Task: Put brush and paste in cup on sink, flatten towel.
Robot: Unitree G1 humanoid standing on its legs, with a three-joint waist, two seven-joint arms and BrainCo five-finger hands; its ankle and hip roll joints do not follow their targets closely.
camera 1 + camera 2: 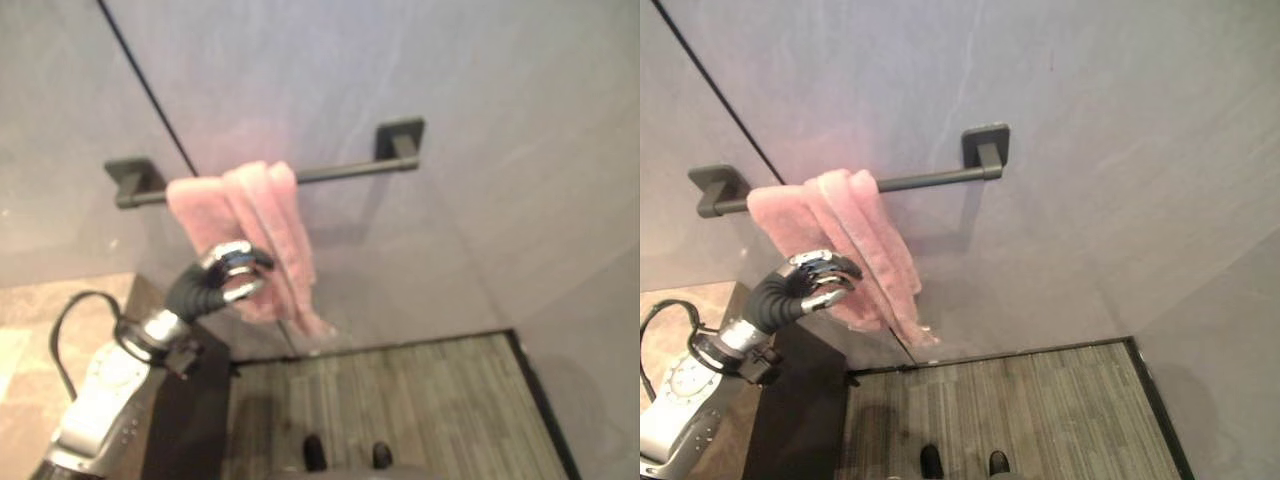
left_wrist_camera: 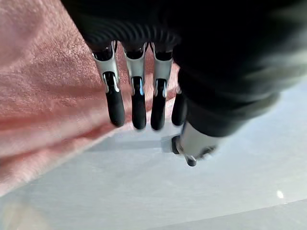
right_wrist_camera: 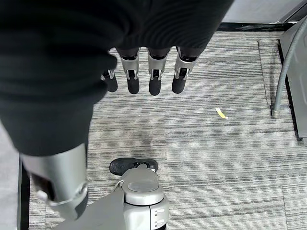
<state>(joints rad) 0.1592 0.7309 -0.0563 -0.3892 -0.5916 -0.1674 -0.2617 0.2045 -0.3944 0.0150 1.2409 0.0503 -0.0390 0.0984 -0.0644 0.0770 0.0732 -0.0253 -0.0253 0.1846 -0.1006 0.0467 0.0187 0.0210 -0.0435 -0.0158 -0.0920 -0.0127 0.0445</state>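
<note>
A pale grey wall point(image 1: 1120, 90) rises above striped grey carpet point(image 1: 400, 400). One dark towel bar point(image 1: 930, 180) runs level across the wall between two square mounts. One pink towel point(image 1: 855, 240) hangs bunched over the bar's left part, its long axis running downward in folds, lower end trailing to the right. The left hand point(image 1: 815, 280) is raised at the towel's front, fingers point(image 2: 115, 103) curved and partly open beside the cloth. The right hand point(image 3: 148, 72) hangs over the carpet, fingers relaxed, holding nothing.
</note>
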